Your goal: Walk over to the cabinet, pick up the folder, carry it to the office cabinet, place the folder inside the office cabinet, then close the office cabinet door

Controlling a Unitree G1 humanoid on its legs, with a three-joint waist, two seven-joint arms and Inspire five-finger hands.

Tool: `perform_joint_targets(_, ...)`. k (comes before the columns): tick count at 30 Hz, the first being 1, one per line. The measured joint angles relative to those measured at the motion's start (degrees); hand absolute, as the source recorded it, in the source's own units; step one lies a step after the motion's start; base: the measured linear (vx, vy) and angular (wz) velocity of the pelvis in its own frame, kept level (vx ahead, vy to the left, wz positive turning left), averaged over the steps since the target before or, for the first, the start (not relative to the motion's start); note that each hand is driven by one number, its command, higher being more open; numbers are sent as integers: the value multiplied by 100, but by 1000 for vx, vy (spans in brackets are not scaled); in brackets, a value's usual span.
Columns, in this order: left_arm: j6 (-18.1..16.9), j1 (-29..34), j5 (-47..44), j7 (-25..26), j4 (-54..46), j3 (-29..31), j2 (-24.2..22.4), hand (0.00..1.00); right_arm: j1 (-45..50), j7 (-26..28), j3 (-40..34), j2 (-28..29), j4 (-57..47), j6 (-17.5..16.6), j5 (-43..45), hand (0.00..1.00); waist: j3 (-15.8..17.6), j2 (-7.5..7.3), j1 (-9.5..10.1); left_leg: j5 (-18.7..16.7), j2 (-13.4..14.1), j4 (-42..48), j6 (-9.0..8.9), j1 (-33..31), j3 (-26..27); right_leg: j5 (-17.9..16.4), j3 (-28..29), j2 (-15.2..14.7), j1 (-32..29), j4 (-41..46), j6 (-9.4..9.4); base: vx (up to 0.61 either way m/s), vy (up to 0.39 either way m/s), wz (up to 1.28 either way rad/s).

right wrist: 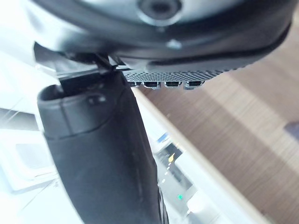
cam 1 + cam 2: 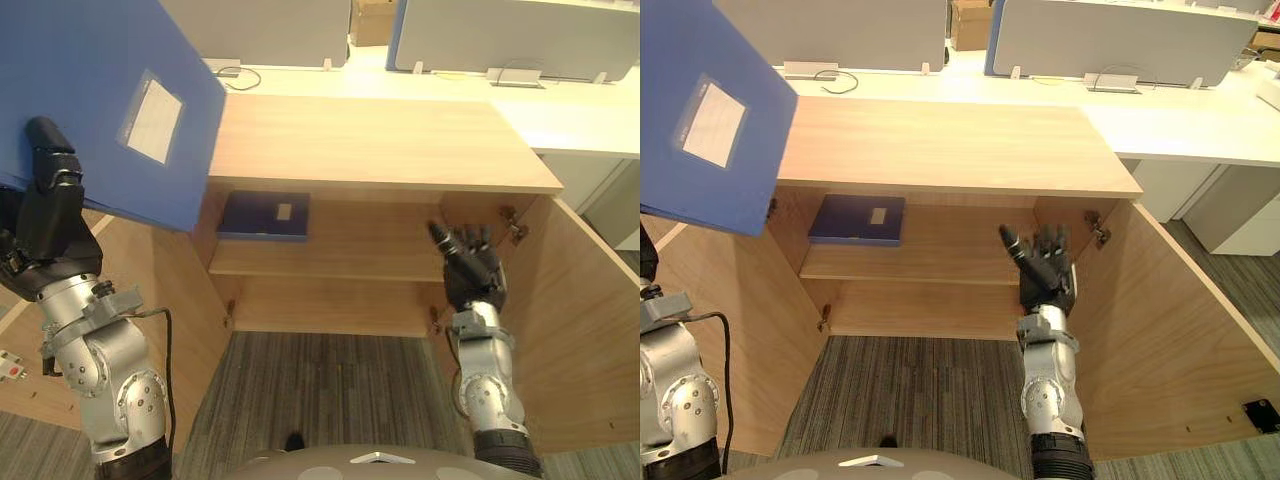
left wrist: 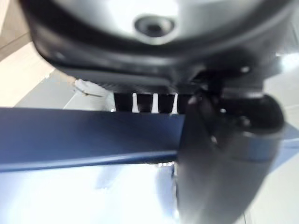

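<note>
Left hand point(image 2: 55, 215), upper left edge of frame: thumb and fingers pinched on the lower edge of the blue folder point(image 2: 90, 90), which is raised at upper left, above and outside the office cabinet point(image 2: 380, 140). Right hand point(image 2: 470, 265), right of centre: fingers straight and spread, holding nothing, in front of the cabinet opening. Left door point(image 2: 190, 300) and right door point(image 2: 585, 320) both swung wide. Inside, the shelf point(image 2: 360, 255) carries a dark blue book point(image 2: 262, 215) lying flat at its left end. Progress, as I judge it: pick-up and carry done; placing the folder inside and shutting the door are left. Writing: the folder's label pocket point(image 2: 152, 115) holds a pale slip with nothing legible; the book's small pale tag is too small to read.
</note>
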Motion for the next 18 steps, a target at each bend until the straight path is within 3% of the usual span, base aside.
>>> perform_joint_targets(3, -8, -10, -517, -604, 47, -116, 51, 0, -519, 354, 81, -326, -217, -37, 106, 100, -24, 0, -2, 3, -2, 0, 4, -1, 2, 8, 3, -1, 0, -17, 12, 0, 0, 0)
perform_joint_targets(8, 34, -355, -980, -1325, 933, -697, 586, 0, -1461, 712, 443, -937, -140, 2, 63, 100, -114, 72, 92, 12, -3, 1, 14, -5, -2, 26, 6, 2, 1, -32, 37, 0, 0, 0)
perform_joint_targets(14, 331, -1069, -1015, -1879, 2254, -1265, 1387, 0, -2759, 1013, 1202, -1699, 957, 242, -194, 100, -128, 68, 96, 24, -1, 0, 32, -10, -6, 36, 17, 2, -1, -38, 49, 0, 0, 0)
perform_joint_targets(18, 454, -1346, -991, -2227, 2799, -1532, 1792, 0, -3121, 1146, 1547, -1881, 1526, 471, -401, 100, -132, 51, 129, 24, 9, 0, 32, -23, -5, 44, 23, 8, -7, -66, 53, 0, 0, 0)
